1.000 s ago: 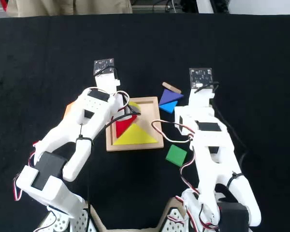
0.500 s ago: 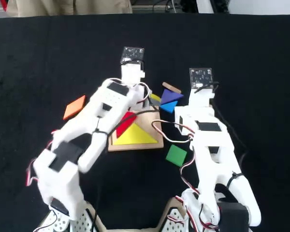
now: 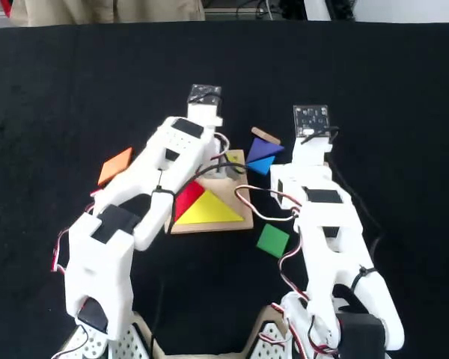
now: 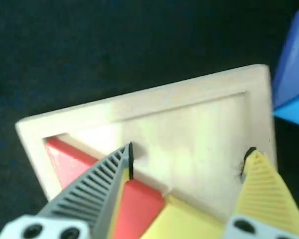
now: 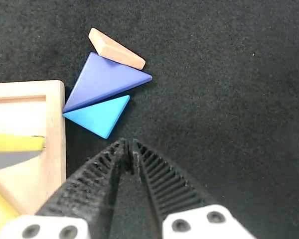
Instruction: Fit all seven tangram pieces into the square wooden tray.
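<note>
The square wooden tray (image 3: 238, 196) lies in the middle of the black surface (image 3: 374, 75). Inside it we see two pieces, a red triangle (image 3: 187, 199) and a yellow triangle (image 3: 211, 212). They touch along one edge and fill the half toward 7 to 8 o'clock, while the other half is bare wood.

Five pieces are outside. From the tray, a light blue triangle (image 3: 260, 165), a dark blue triangle (image 3: 265, 149) and a tan piece (image 3: 266, 135) sit at about 2 o'clock, touching each other, the first just beside the rim. A green square (image 3: 273, 239) is at 4 o'clock and an orange piece (image 3: 116, 165) between 9 and 10 o'clock.

The left end effector (image 4: 190, 153) hangs low over the bare wood, wide open and holding nothing. Its grey finger (image 4: 102, 181) is right at the edge of the red triangle. The right end effector (image 5: 128, 149) is closed and empty, and it points toward the blue triangles.

We think the main risk is this grey finger. If it goes lower or sideways, it can push the red triangle out of place, or catch the rim and slide the whole tray. The three touching pieces are another danger, because gripping one may drag its neighbours. Both arms are also near each other at 2 o'clock, so they could collide.
</note>
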Robot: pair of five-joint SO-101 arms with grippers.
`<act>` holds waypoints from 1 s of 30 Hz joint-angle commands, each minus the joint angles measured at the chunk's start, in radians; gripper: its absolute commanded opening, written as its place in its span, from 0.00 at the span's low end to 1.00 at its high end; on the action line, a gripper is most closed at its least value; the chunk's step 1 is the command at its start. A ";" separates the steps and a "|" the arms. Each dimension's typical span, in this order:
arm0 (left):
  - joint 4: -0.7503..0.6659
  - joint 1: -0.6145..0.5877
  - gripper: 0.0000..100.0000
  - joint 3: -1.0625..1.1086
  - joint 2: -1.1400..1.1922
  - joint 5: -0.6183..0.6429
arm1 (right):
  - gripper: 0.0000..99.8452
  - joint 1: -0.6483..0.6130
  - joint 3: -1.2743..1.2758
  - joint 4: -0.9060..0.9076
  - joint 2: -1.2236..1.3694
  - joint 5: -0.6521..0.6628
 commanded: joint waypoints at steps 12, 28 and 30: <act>0.089 0.061 0.35 -0.087 -0.021 -0.008 | 0.01 -0.014 -0.012 -0.018 0.010 -0.009; 0.127 0.157 0.35 0.019 -0.021 -0.015 | 0.01 0.084 -0.027 -0.015 0.001 -0.020; 0.170 0.162 0.35 0.018 -0.026 -0.015 | 0.01 0.084 -0.027 -0.015 0.001 -0.020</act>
